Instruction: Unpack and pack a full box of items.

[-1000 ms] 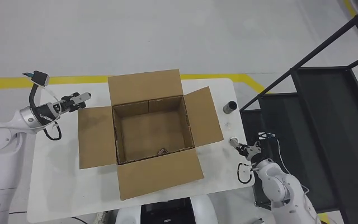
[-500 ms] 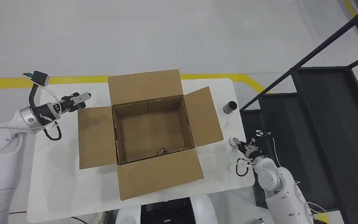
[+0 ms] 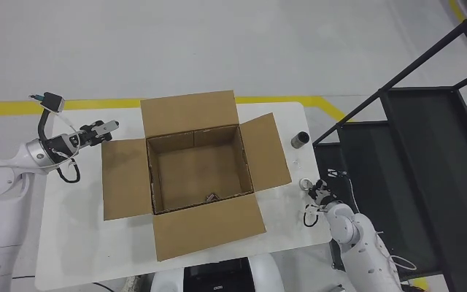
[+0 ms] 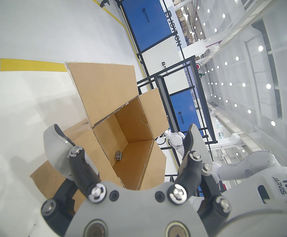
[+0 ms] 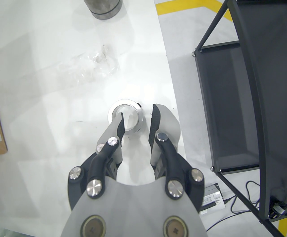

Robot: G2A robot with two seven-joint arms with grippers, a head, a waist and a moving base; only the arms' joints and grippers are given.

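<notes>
An open cardboard box (image 3: 197, 171) stands mid-table with its flaps spread. One small metal bracket (image 3: 211, 196) (image 4: 118, 155) lies on its floor. My left gripper (image 3: 106, 128) (image 4: 124, 132) hangs open beside the box's left flap, holding nothing. A silver metal ring (image 5: 135, 110) (image 3: 305, 184) lies near the table's right edge. My right gripper (image 5: 138, 115) (image 3: 315, 191) is closing on it. One fingertip (image 5: 121, 122) sits inside the ring's hole and the other stands outside its wall.
A dark metal cylinder (image 3: 300, 139) (image 5: 103, 7) stands at the right, beyond the ring. A clear plastic bag (image 5: 89, 67) lies between the two. A black metal rack (image 3: 408, 160) stands close to the table's right edge.
My right gripper has shifted slightly toward the ring, and its arm has slid left with it. The left arm and the box have not moved.
</notes>
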